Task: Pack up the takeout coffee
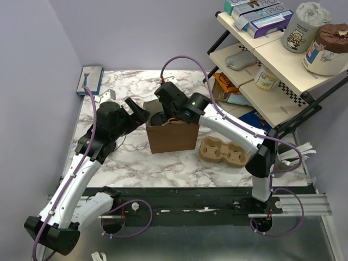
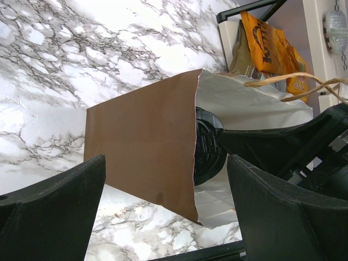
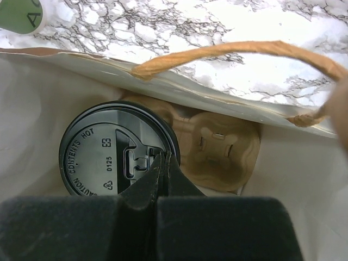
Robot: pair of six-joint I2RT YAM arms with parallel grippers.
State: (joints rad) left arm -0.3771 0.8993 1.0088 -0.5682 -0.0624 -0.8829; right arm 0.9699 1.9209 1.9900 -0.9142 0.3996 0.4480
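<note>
The takeout coffee shows only its round black lid [image 3: 111, 152], standing inside the upright brown paper bag [image 1: 173, 137]. It sits in one pocket of a pulp cup tray [image 3: 220, 149] in the bag; its green wall is hidden. My right gripper [image 3: 165, 159] reaches down into the bag mouth, shut, its tips just over the lid's right edge with nothing between them. My left gripper [image 2: 168, 217] is open wide at the bag's left side, where the bag's wall [image 2: 141, 141] and the lid [image 2: 209, 144] face it.
A second brown pulp cup tray [image 1: 223, 151] lies on the marble table right of the bag. A green round thing [image 3: 19, 13] sits on the table beyond the bag. The bag's paper handles [image 3: 244, 51] arch over its mouth. A shelf rack [image 1: 272, 60] stands at the right.
</note>
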